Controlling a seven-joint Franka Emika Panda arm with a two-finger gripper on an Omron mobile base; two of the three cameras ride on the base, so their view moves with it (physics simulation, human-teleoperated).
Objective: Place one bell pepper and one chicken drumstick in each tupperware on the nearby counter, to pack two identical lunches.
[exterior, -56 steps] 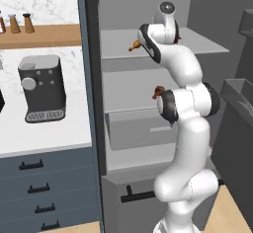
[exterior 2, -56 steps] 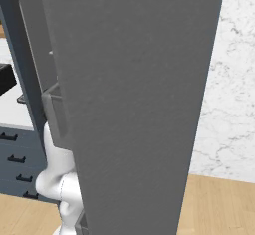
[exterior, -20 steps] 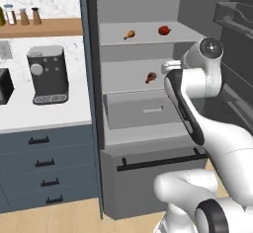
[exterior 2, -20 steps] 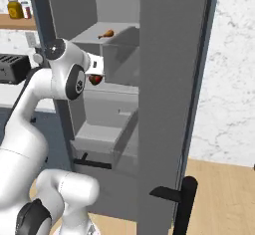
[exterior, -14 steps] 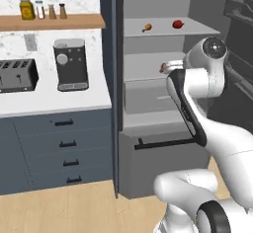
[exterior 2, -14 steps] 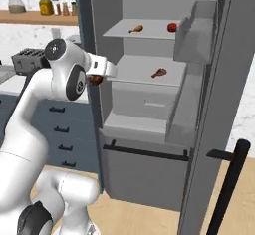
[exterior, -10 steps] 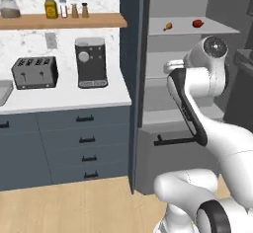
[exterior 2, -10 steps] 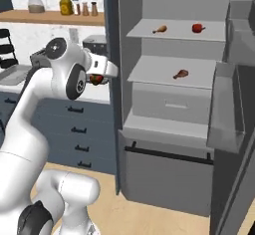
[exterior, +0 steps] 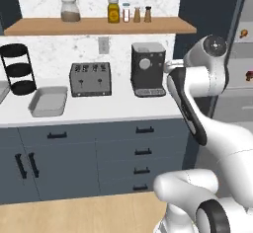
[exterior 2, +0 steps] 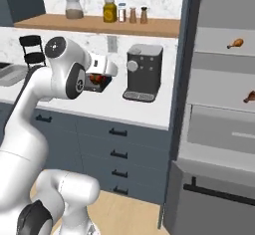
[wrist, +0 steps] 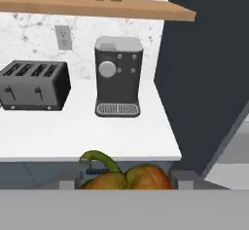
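Base has swung from the fridge to face the counter point(exterior: 113, 111). Gripper point(exterior 2: 99, 78) is clamped on the bell pepper point(wrist: 127, 176). Tupperware point(exterior: 48, 101) sits far left near the toaster point(exterior: 90, 79); a wide reach risks clipping the coffee machine point(exterior: 147, 69) or dropping short.

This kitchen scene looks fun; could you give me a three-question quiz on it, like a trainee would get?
1. True or false: the end effector carries a bell pepper.
2. On the counter, what stands between the tupperware and the coffee machine? A) toaster B) kettle C) blender
3. Fill in: two chicken drumsticks lie on the fridge's ___.

Key: 1 true; 2 A; 3 shelves.
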